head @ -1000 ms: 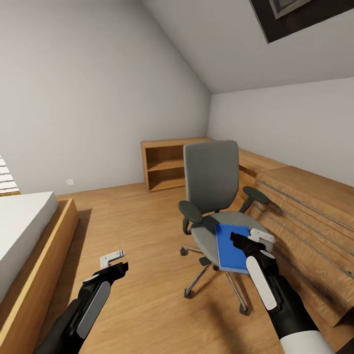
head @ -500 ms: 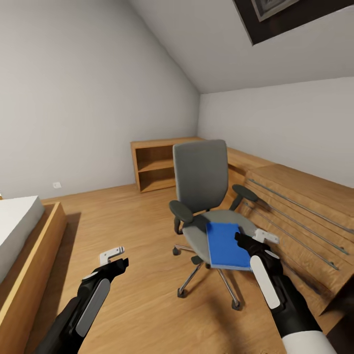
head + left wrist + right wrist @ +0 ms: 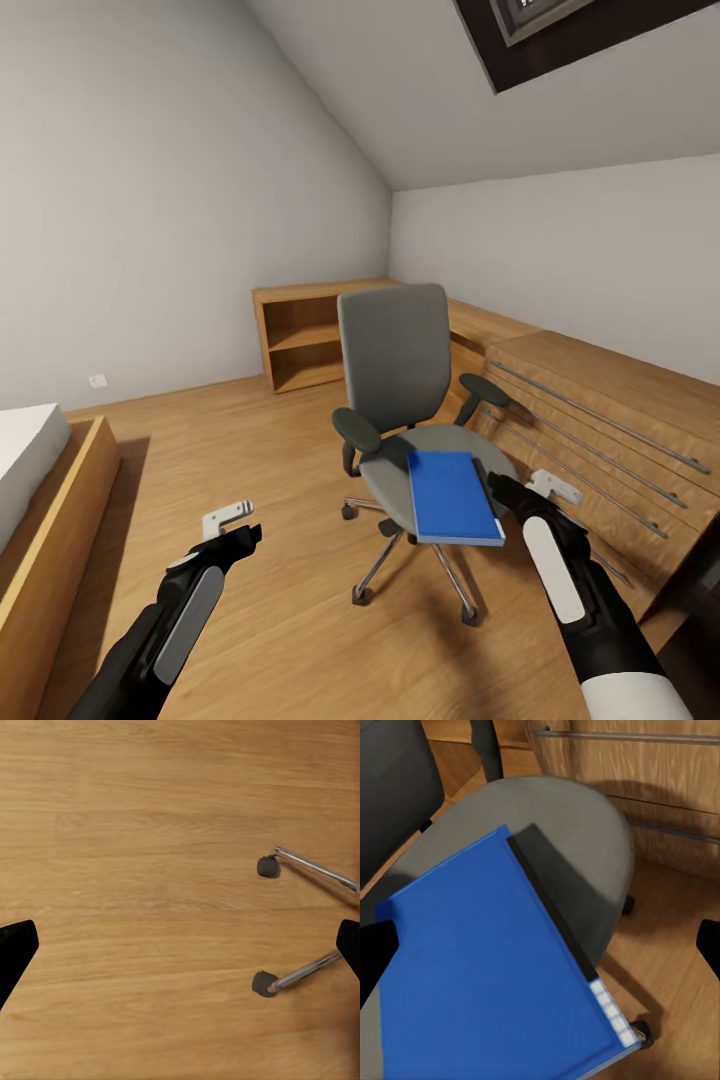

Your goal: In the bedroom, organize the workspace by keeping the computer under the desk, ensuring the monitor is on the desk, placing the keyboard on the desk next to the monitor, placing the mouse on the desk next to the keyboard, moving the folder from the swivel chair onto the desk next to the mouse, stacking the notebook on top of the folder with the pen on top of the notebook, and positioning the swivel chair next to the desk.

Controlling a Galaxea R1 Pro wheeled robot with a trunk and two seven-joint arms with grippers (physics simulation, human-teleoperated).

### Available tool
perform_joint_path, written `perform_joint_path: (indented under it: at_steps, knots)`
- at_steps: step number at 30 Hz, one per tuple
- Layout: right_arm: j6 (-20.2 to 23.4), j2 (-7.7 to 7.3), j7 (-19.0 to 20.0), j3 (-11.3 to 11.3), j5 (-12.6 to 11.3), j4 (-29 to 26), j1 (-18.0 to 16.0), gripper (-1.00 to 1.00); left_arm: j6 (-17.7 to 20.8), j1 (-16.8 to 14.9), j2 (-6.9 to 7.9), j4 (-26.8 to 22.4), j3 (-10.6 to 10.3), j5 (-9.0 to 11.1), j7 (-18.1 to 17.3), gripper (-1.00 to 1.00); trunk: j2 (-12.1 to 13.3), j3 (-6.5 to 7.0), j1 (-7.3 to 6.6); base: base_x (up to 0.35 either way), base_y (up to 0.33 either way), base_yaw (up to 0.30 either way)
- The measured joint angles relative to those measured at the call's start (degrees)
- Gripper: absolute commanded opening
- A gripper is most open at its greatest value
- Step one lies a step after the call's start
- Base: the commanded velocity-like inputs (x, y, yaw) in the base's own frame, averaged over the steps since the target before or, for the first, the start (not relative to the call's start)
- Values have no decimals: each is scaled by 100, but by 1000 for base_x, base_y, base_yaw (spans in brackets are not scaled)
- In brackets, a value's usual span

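Lying on one swivel chair (image 3: 400, 375): one blue folder (image 3: 452, 497), apparently flat.

Head cam high, facing swivel chair (image 3: 400, 400), right wrist cam close over its seat, left wrist cam above floor (image 3: 150, 870).

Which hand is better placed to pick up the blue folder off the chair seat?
The right hand. It sits open beside the folder on the swivel chair, and its wrist view looks straight at the cover. The left hand hangs over bare floor, away from the seat.
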Motion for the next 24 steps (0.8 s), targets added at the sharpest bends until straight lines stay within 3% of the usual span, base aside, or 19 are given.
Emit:
perform_joint_path:
  at_steps: [4, 5, 6, 7, 11, 18, 24]
  knots:
    - [20, -11, 7, -86, -37, -9, 0, 100, -9, 0, -6, 0, -9, -11, 7, 100, -79, -35, 43, 0, 0, 0]
    - [37, -11, 13, -268, -42, -6, 0, 100, -12, 0, -12, 0, -14, -19, 8, 100, -119, -53, 65, 0, 0, 0]
    - [54, -13, 36, -644, -168, 0, 0, 100, -14, 0, -10, -1, -16, -25, 9, 100, -159, -71, 87, 0, 0, 0]
    - [57, -15, 50, -849, -316, 2, 0, 100, -15, 0, -12, -1, -16, -28, 9, 100, -199, -89, 109, 0, 0, 0]
    - [67, -18, 70, -1346, -768, 31, 0, 100, -18, 1, -15, 0, -17, -33, 9, 100, -360, -161, 197, 0, 0, 0]
    - [74, -20, 84, -2428, -1658, 443, 1, 100, -21, 0, -16, 0, -17, -26, 9, 100, -640, -287, 351, 0, 0, 0]
    - [111, -89, 93, -2684, -2223, 594, 0, 100, -20, 0, -16, 0, -17, -32, 9, 100, -881, -395, 483, 0, 0, 0]
